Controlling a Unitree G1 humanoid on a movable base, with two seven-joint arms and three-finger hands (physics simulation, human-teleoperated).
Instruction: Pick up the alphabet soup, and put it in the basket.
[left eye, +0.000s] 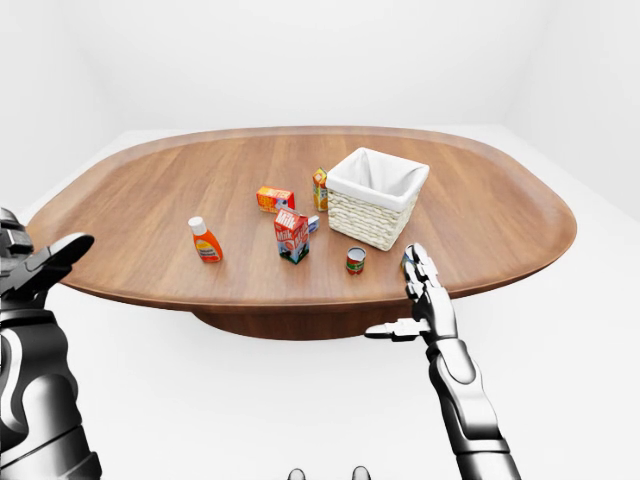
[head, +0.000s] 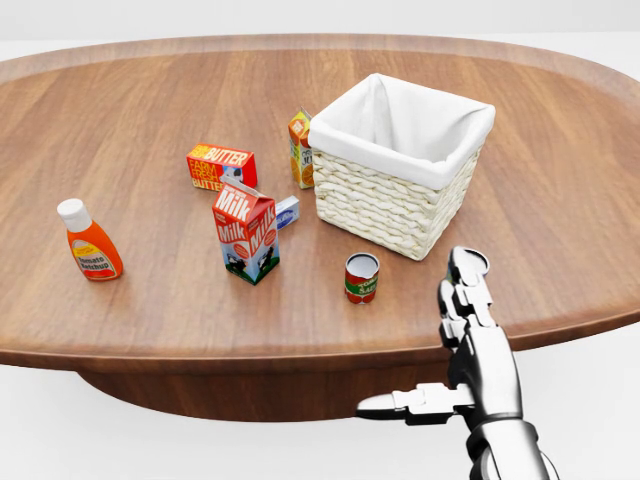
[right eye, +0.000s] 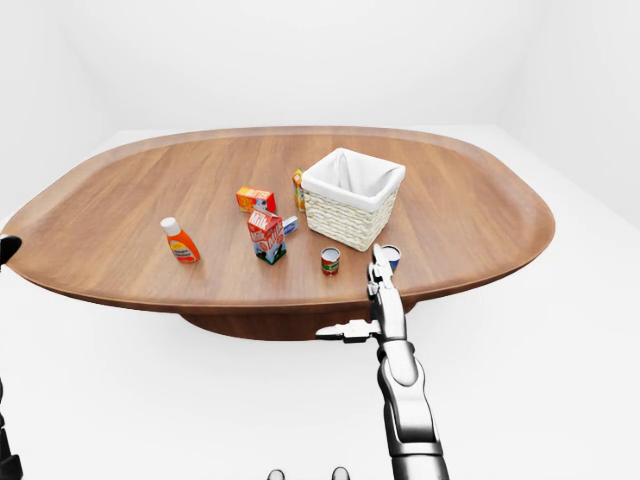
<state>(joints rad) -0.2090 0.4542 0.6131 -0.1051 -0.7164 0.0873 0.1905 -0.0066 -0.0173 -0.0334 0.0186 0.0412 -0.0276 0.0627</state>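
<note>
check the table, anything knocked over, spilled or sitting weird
Nothing stands out. The alphabet soup, milk carton and ketchup bottle stand upright on the table; the basket sits level. No spill shows. The butter box lies flat, as boxes do.

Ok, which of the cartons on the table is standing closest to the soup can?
The milk carton, red and blue with "Milk" on it, just left of the tomato sauce can in the head view. The orange juice carton stands farther up, beside the basket.
</note>
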